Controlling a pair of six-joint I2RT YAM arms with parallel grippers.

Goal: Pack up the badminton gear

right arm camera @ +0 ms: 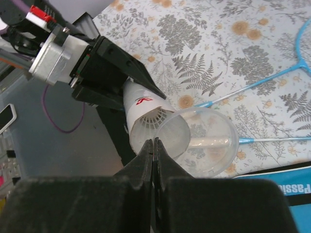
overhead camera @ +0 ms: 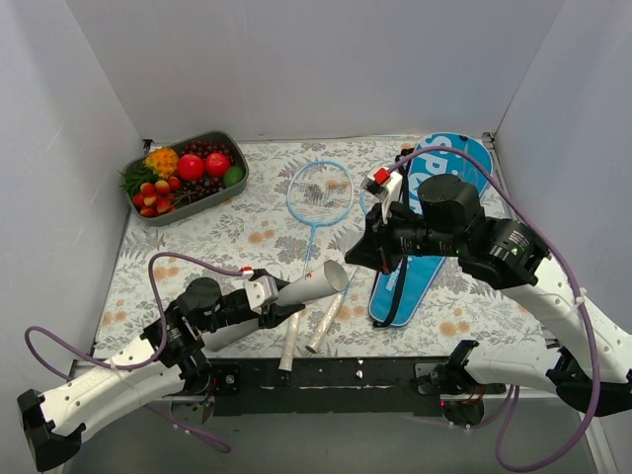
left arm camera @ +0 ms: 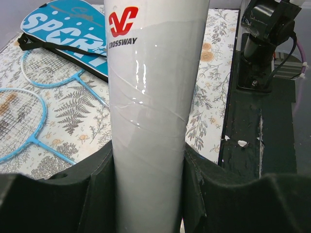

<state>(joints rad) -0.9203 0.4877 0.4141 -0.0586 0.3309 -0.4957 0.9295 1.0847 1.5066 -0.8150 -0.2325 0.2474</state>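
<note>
Left wrist: "CROSSWAY" on white tube [left arm camera: 148,121]

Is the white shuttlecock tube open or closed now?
Open: the tube mouth is uncovered, a shuttlecock showing inside; the right gripper pinches the clear cap just off it.

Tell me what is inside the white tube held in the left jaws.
A white shuttlecock shows in the tube mouth, with a clear cap in front of it. The tube wall hides whether more sit behind it.
</note>
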